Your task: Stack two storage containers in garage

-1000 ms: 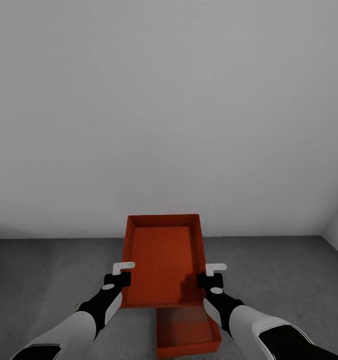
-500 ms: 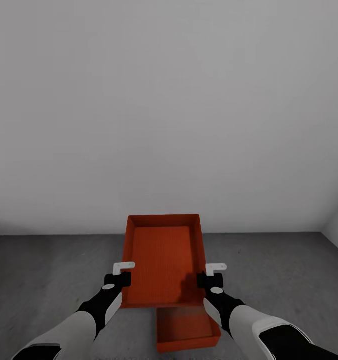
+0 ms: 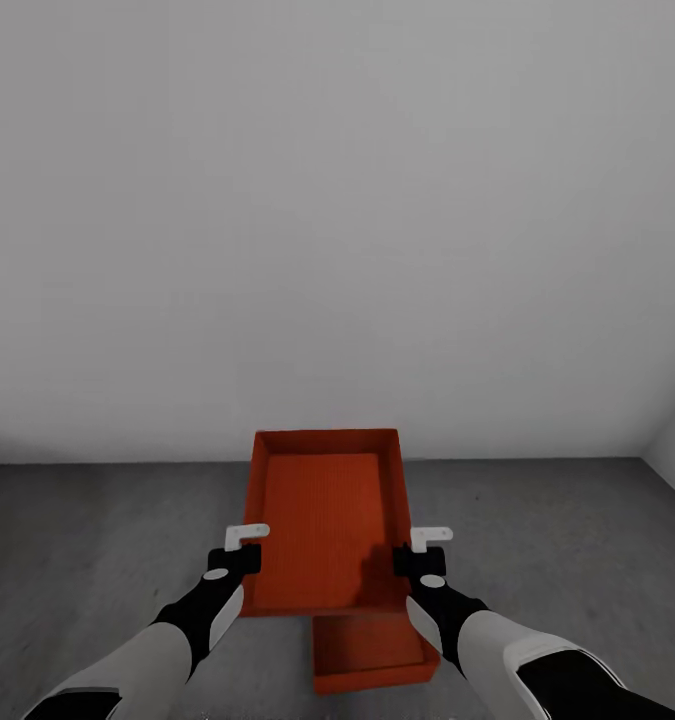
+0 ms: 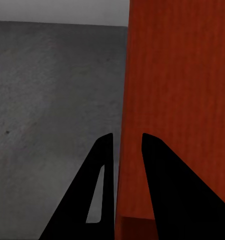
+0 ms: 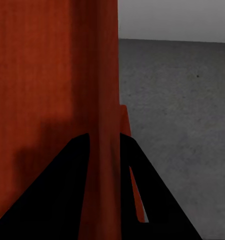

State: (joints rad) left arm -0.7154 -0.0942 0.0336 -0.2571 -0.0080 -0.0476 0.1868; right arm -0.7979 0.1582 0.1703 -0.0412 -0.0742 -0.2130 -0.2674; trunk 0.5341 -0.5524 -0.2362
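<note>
1. Both arms reach forward and slightly inward from the bottom corners of the head view, forearms roughly mirrored, wrists level with each other.
2. The left gripper (image 3: 245, 548) is pinching the left wall of the upper container (image 3: 325, 520). In the wrist view, its fingers (image 4: 100, 185) straddle the orange wall, one inside and one outside.
3. Same deal on the other side: the right gripper (image 3: 417, 552) is clamped on the right wall, with fingers (image 5: 72, 190) on either side of the rim.
4. So that container is held up between the two arms, open side up, pretty level.
5. The second container (image 3: 372, 655) sits on the grey concrete floor (image 3: 577, 560) right below, partly covered by the held one and poking out toward the robot.
6. A plain pale wall (image 3: 337, 220) stands behind it all.
</note>
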